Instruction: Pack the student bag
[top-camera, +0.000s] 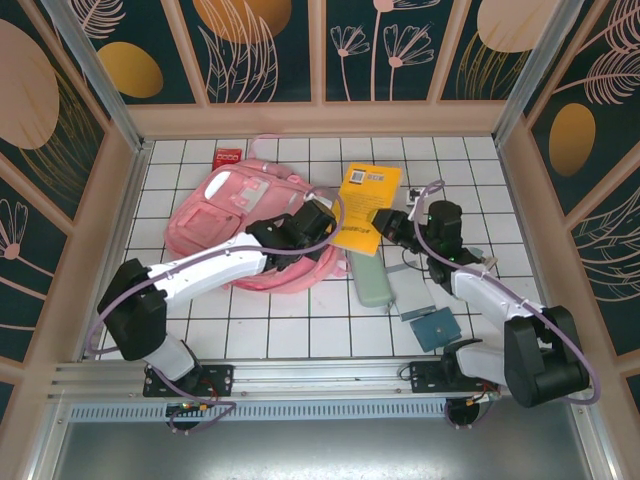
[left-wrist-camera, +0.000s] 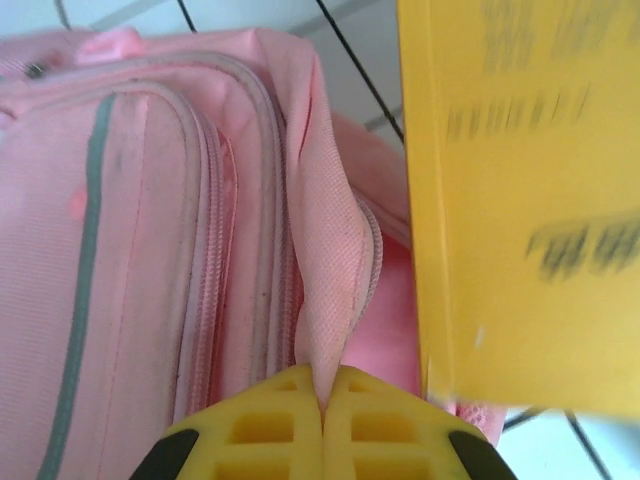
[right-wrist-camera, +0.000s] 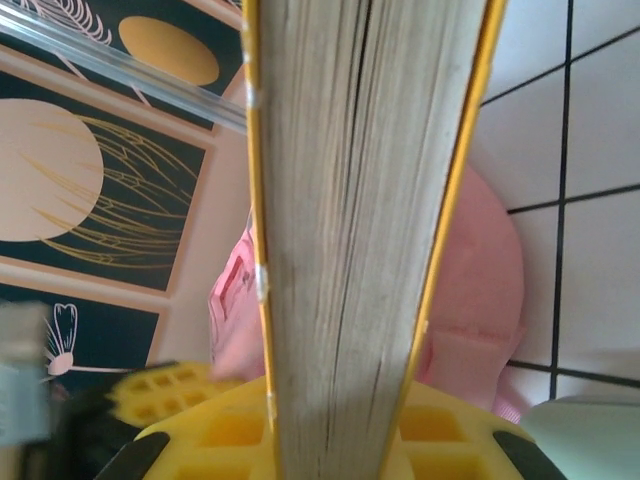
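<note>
— The student bag (top-camera: 225, 215): where do we see it?
— Flat on the white tiles (top-camera: 290, 335), spreading away to the left of the left claw (left-wrist-camera: 323, 405). We find that claw closed tight, pinching a fold of pink fabric by the zip.
— And the right claw (right-wrist-camera: 340, 430)?
— Clamped on a yellow book (top-camera: 368, 205), parted only by its thickness, with page edges rising between the fingers. The book sits just right of the left claw.
— Anything else?
— A pale green case (top-camera: 370, 280) lies left of the right claw.
</note>
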